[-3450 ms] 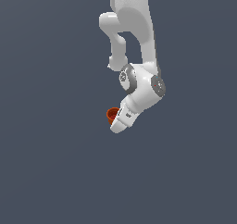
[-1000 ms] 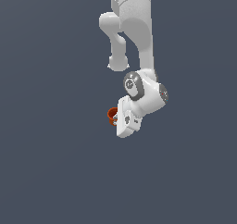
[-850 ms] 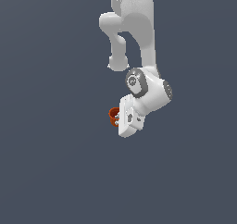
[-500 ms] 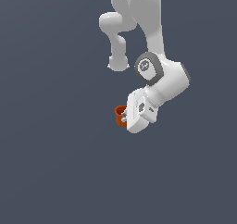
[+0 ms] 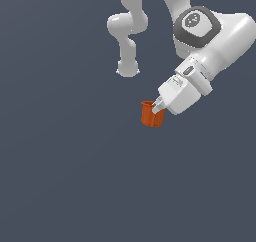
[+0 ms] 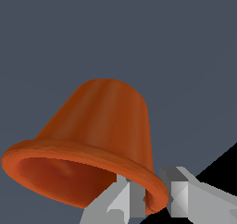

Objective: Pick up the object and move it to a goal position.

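Observation:
The object is a small orange-red cup [image 5: 149, 114] with tapered walls and a thick rim. It hangs in the air at the tip of my white gripper [image 5: 158, 107], near the middle of the exterior view. In the wrist view the cup [image 6: 99, 126] takes up the lower left and middle of the frame, and my gripper [image 6: 155, 196] is shut on its rim, with one finger [image 6: 127, 201] inside the wall and the other outside. The cup's base points away from the wrist camera.
The arm's white links [image 5: 210, 41] reach down from the top of the exterior view toward its right. A plain dark grey surface [image 5: 65, 176] lies behind and below the cup.
The arm has swung toward the exterior view's right and the wrist has risen, carrying the cup with it. The grip on the rim is unchanged.

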`<control>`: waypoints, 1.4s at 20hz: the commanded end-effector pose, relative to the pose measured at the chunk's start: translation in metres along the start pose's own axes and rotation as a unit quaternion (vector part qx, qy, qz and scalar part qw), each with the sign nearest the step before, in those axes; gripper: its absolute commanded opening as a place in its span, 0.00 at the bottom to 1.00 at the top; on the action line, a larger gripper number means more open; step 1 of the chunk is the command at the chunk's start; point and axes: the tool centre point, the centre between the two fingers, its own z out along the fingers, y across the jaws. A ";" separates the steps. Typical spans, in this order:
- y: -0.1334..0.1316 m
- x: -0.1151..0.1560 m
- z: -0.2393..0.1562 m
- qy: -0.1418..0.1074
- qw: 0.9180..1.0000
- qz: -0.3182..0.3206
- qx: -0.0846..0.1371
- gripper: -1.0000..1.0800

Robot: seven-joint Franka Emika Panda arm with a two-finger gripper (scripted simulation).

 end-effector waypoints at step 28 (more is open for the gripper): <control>0.025 -0.067 -0.286 -0.024 0.941 0.247 -0.229 0.00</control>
